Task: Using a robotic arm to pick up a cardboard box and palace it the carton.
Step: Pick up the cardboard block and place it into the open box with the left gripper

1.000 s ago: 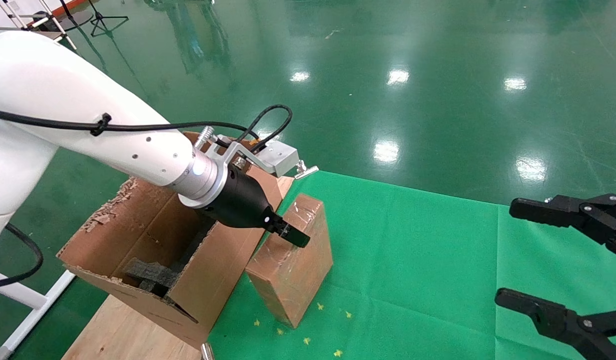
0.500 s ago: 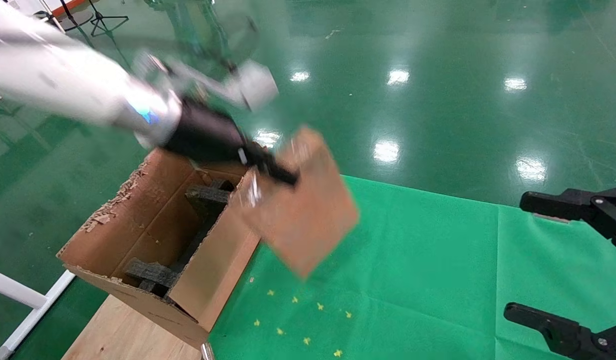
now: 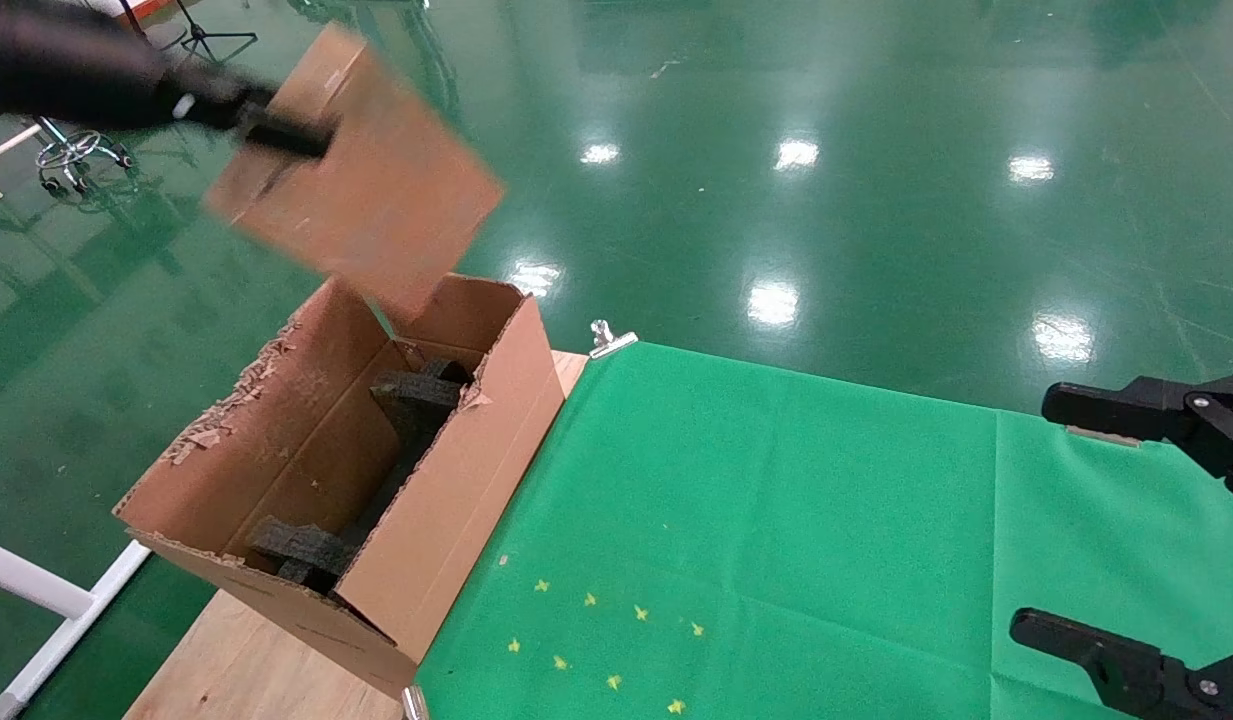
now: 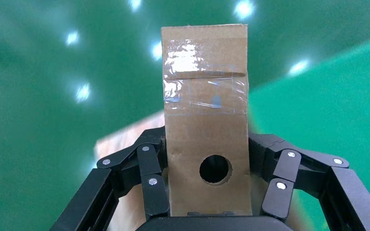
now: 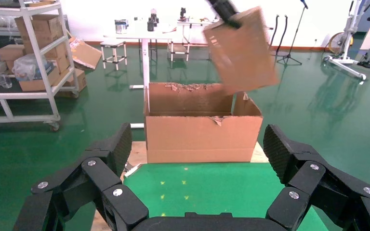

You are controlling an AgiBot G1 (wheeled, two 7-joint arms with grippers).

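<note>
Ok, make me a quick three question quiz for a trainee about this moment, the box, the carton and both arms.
1. True or false: the cardboard box already rests inside the carton.
2. Which gripper holds the box? A) left gripper B) right gripper C) neither
3. Fill in: the narrow side of the box facing the left wrist camera has one round ____.

Key:
1. False. The box hangs in the air above the carton's far end, tilted.
2. A. Its fingers are clamped on the box's two broad faces; the right gripper is open over the green cloth, off to the right.
3. hole.
</note>
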